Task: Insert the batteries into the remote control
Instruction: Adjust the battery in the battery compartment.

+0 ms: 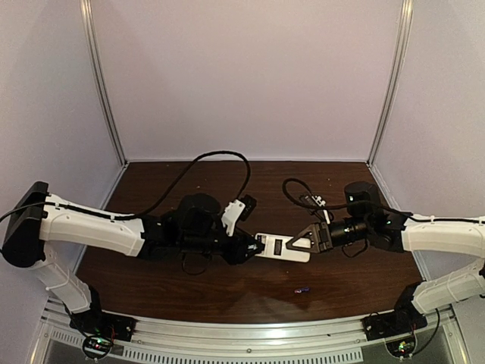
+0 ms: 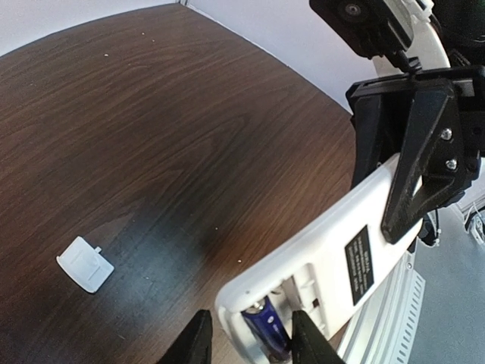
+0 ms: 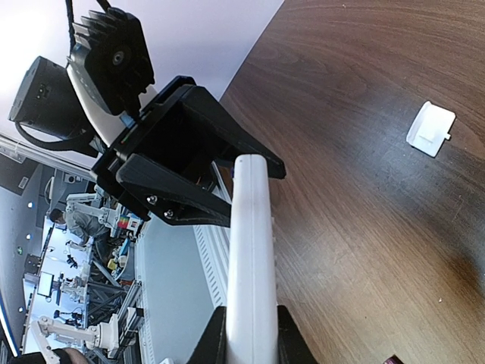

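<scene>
The white remote control is held above the table, back side up, between the two arms. My right gripper is shut on its right end; in the right wrist view the remote shows edge-on between the fingers. In the left wrist view the remote has its battery recess open, with one purple-blue battery lying in it. My left gripper is open, its fingers straddling that end and the battery. A second battery lies on the table near the front.
The small white cover piece lies on the dark wood table, also in the right wrist view. Black cables loop over the table's back. White walls close the back and sides; a metal rail runs along the front.
</scene>
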